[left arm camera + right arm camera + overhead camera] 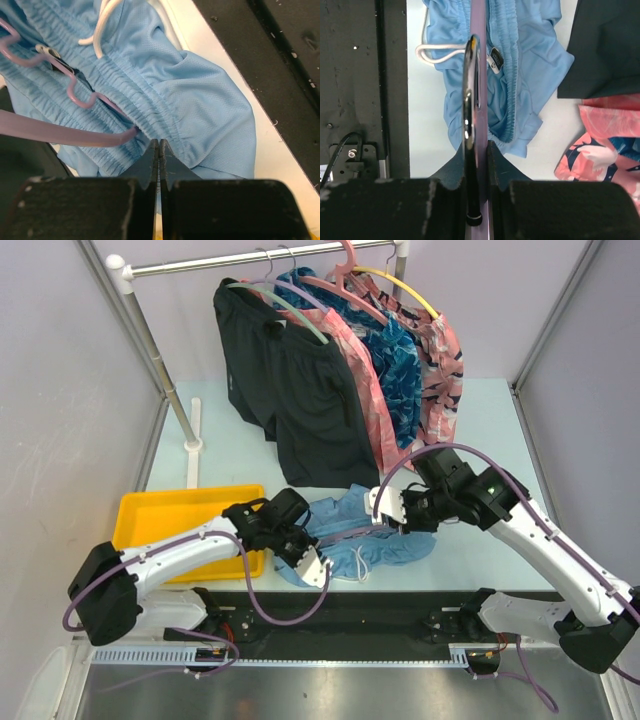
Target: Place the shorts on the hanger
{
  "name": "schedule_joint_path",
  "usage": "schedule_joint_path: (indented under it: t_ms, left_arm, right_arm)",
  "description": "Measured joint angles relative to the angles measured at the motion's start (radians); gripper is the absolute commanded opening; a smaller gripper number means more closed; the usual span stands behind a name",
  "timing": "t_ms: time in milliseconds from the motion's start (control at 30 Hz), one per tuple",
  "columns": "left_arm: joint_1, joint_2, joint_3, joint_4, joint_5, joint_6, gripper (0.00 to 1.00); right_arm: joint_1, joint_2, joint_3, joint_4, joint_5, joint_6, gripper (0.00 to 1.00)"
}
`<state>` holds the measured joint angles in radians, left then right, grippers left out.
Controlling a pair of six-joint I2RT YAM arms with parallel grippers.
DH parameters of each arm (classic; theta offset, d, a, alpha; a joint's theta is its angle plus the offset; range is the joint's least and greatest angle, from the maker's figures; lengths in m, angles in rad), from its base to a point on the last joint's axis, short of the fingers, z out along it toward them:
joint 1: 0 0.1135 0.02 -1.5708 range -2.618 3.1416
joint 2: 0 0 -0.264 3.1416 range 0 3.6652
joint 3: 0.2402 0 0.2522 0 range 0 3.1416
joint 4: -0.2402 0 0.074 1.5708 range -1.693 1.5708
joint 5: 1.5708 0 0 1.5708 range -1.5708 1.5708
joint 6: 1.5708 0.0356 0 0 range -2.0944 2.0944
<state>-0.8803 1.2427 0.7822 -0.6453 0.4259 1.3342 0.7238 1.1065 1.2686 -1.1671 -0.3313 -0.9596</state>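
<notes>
Left wrist shows gathered mesh shorts (190, 100), wavy plastic hanger (60, 134).

My left pincer (303, 543) is low over the table and my right pincer (393, 520) is raised higher, with the shorts (345, 512) crumpled between them. A thin stretch of the hanger (350, 532) crosses the blue cloth from just right of my left pincer toward my right one. A yellow tray (160, 512) lies left of my left pincer, and well beyond both pincers black shorts (300, 410) hang from a rail (250, 260).
</notes>
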Motion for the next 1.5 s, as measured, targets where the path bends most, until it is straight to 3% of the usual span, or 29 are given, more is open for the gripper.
schedule_joint_path:
  t_ms: [1033,1067,1167,1267,1367,1500]
  left_arm:
    - [-0.162,-0.167,0.005,0.059,-0.042,0.033,0.01]
    - [-0.163,-0.169,0.005,0.06,-0.046,0.036,0.04]
    - [-0.165,-0.172,0.005,0.062,-0.054,0.017,0.3]
    - [-0.153,-0.176,0.026,0.048,-0.043,-0.1,0.46]
    - [-0.069,-0.206,0.097,0.022,0.031,-0.302,0.56]
    - [0.094,-0.285,0.164,0.037,0.091,-0.545,0.6]
  right_arm:
    - [-0.011,0.175,-0.038,0.137,-0.245,-0.123,0.0]
    - [-0.012,0.178,-0.047,0.15,-0.253,-0.128,0.0]
    - [-0.015,0.18,-0.072,0.185,-0.271,-0.133,0.0]
    - [-0.031,0.18,-0.08,0.208,-0.289,-0.134,0.0]
    - [-0.064,0.18,-0.082,0.232,-0.316,-0.134,0.0]
    - [-0.078,0.18,-0.094,0.232,-0.339,-0.135,0.0]
